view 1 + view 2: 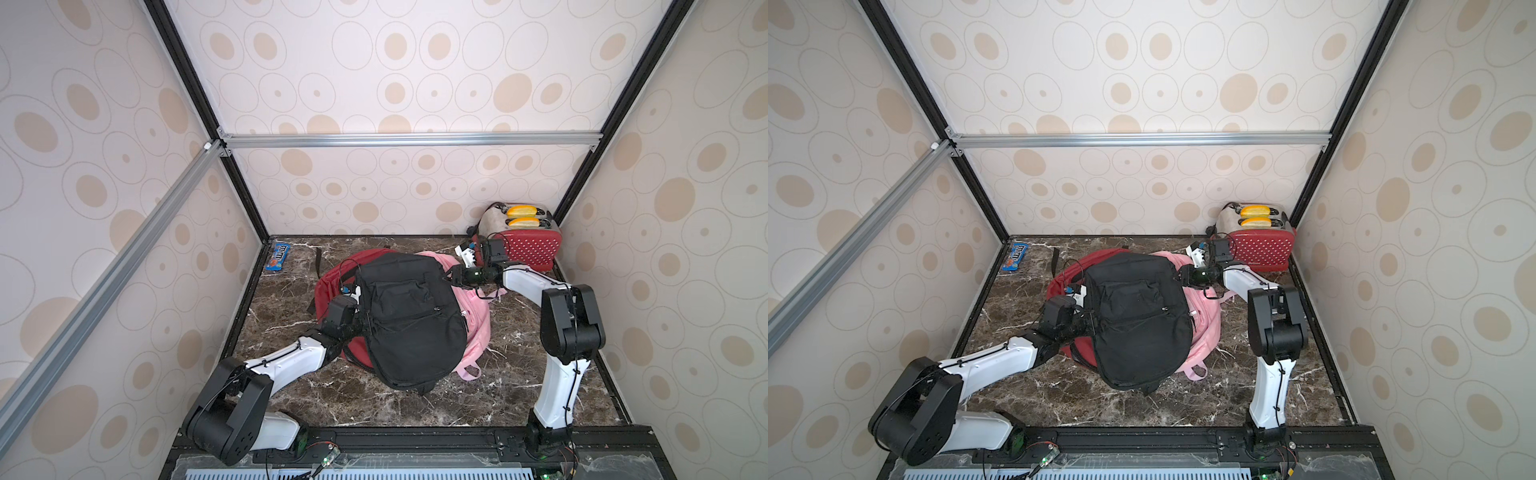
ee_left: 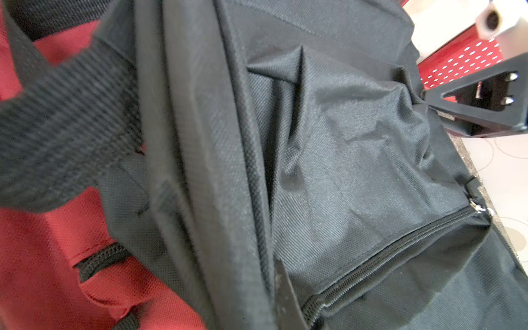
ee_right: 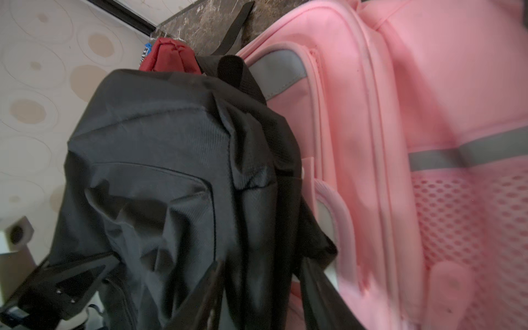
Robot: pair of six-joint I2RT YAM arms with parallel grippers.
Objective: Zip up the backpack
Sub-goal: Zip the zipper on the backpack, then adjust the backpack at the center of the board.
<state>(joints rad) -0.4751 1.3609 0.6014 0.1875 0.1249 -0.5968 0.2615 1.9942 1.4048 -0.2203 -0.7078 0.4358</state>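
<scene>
The black backpack (image 1: 409, 320) lies flat on the table, near the toaster (image 1: 528, 245), and covers a red backpack (image 1: 332, 282) and a pink backpack (image 1: 478, 328). My left gripper (image 1: 358, 293) is at the backpack's edge far from the toaster, pressed together on a fold of its cloth, as it seems. My right gripper (image 3: 263, 261) is at the corner nearest the toaster. Its jaws stand partly apart with black cloth between them, and I cannot tell if they clamp it. The front pocket zipper (image 2: 385, 257) looks closed up to its slider (image 2: 478, 209). I cannot see if the main zipper is fully closed, so I judge that part is not finished.
</scene>
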